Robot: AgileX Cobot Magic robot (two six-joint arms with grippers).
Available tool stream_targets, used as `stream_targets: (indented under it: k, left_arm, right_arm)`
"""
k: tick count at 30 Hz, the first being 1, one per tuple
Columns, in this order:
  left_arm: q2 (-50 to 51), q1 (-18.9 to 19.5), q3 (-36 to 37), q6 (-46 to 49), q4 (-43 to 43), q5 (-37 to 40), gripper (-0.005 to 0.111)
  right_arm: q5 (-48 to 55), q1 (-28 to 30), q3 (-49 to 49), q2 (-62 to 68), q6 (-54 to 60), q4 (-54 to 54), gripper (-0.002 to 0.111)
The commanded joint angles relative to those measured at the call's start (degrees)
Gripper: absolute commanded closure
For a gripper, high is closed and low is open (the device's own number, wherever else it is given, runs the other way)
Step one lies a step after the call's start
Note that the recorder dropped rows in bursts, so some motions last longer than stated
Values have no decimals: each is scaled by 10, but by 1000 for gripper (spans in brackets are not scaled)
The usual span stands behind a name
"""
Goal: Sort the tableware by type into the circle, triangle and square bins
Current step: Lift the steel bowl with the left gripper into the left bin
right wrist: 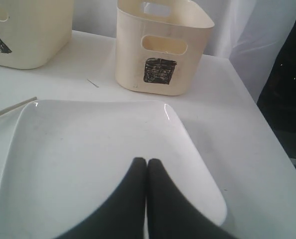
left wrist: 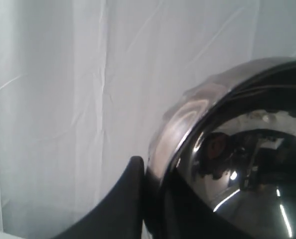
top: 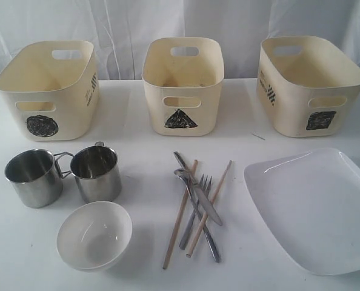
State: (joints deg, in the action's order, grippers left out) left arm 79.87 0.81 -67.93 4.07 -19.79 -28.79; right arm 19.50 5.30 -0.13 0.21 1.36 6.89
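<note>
My left gripper [left wrist: 150, 172] is shut on the rim of the steel bowl [left wrist: 237, 149] and holds it up in front of a white curtain, outside the exterior view. My right gripper [right wrist: 146, 162] is shut and empty, hovering over the large white plate [right wrist: 88, 149], which also shows at the right front of the table [top: 316, 206]. Two steel mugs [top: 33, 177] [top: 96, 173] and a white bowl [top: 94, 235] stand at the left. Knife, fork and spoon [top: 198, 200] lie crossed with two chopsticks [top: 180, 215] in the middle.
Along the back stand the circle bin [top: 46, 91], triangle bin [top: 183, 85] and square bin [top: 310, 85]. The square bin [right wrist: 160, 47] is just beyond the plate in the right wrist view. The table's right edge [right wrist: 247, 124] runs near the plate.
</note>
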Motion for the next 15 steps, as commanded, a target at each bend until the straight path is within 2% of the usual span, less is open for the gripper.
stream_targets:
  k: [1,3,7,9,15]
  left_arm:
    - [96,-15,-2,-85,150,-97,107]
    - [142,-15,-10,-93,235,-107,107]
    - [225,-15,-61,-93,271,-25,106]
    - [251,-15,-87,-96,271,6,99]
    - [299,-15,-154,-108,271,54,67]
  right_arm:
    - [-3,-2,1,-2,3,5,108]
    - [-3,-2,1,-2,3,5,108]
    - [-3,-2,1,-2,3,5,108]
    - [-3,-2,1,-2,3,5,108]
    - [-3,-2,1,-2,3,5,108]
